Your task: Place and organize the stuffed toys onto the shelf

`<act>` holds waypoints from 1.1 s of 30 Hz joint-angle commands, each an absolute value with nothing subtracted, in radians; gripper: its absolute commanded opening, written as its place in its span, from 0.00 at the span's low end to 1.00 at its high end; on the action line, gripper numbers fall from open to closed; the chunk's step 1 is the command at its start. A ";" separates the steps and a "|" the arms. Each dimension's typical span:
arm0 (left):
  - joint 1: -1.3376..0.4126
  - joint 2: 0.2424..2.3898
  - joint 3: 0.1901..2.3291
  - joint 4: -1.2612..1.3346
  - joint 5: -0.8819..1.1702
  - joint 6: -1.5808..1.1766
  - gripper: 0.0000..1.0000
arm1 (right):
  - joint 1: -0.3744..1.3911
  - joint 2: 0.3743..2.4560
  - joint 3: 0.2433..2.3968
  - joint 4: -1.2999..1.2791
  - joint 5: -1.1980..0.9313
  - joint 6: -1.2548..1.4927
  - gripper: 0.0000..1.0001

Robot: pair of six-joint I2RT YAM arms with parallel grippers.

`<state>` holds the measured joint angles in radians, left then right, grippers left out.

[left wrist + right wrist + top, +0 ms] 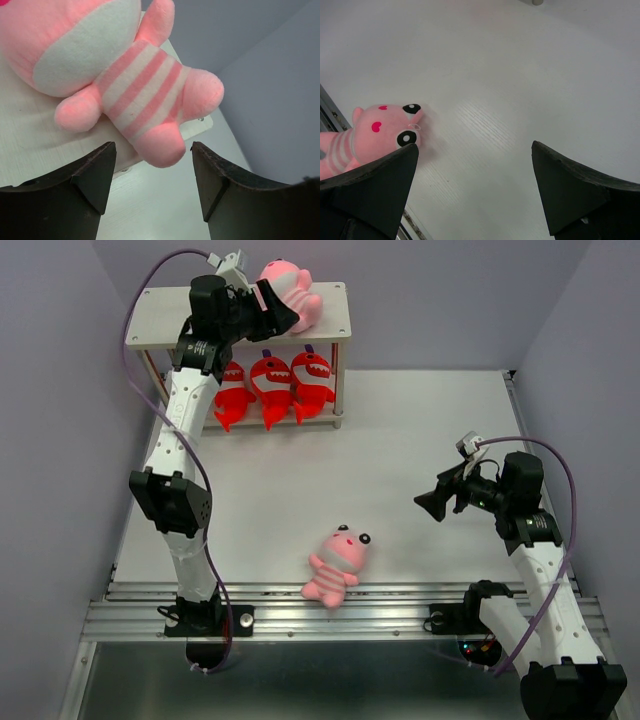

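Observation:
A pink striped toy (297,292) lies on the right end of the shelf's top board (160,318), one foot hanging over the board's edge. My left gripper (281,316) hovers at that foot, open. In the left wrist view the toy (135,85) rests on the board (30,145), its foot just ahead of the left gripper (153,150), untouched by either finger. Three red sharks (270,385) stand in a row on the lower tier. A second pink toy (340,562) lies near the table's front edge. My right gripper (433,506) hangs open and empty to its right, with that toy (375,131) left of the right gripper (475,152).
Purple walls close in the table on the left, back and right. A metal rail (400,612) runs along the front edge by the arm bases. A shelf leg (536,2) shows at the top of the right wrist view.

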<state>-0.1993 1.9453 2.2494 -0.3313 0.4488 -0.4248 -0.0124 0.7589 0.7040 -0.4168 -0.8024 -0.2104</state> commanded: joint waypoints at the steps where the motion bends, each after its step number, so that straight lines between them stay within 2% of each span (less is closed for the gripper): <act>1: -0.207 1.875 2.243 -0.270 0.489 -0.425 0.73 | -0.017 0.752 0.701 -0.367 -0.795 -0.225 1.00; 11: -0.235 1.905 2.244 -0.276 0.476 -0.445 0.66 | -0.017 0.750 0.701 -0.367 -0.788 -0.225 1.00; 20: -0.242 1.936 2.252 -0.279 0.445 -0.448 0.52 | -0.017 0.750 0.703 -0.367 -0.788 -0.227 1.00; 23: -0.242 1.942 2.258 -0.284 0.434 -0.442 0.41 | -0.017 0.749 0.703 -0.367 -0.787 -0.227 1.00; 27: -0.242 1.953 2.267 -0.291 0.423 -0.433 0.20 | -0.017 0.749 0.703 -0.367 -0.788 -0.227 1.00; 33: -0.241 1.938 2.260 -0.299 0.391 -0.405 0.03 | -0.017 0.747 0.703 -0.367 -0.787 -0.227 1.00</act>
<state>-0.2405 1.9572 2.2490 -0.3252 0.4149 -0.4400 -0.0124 0.7589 0.7040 -0.4168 -0.7933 -0.2138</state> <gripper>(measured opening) 0.070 0.998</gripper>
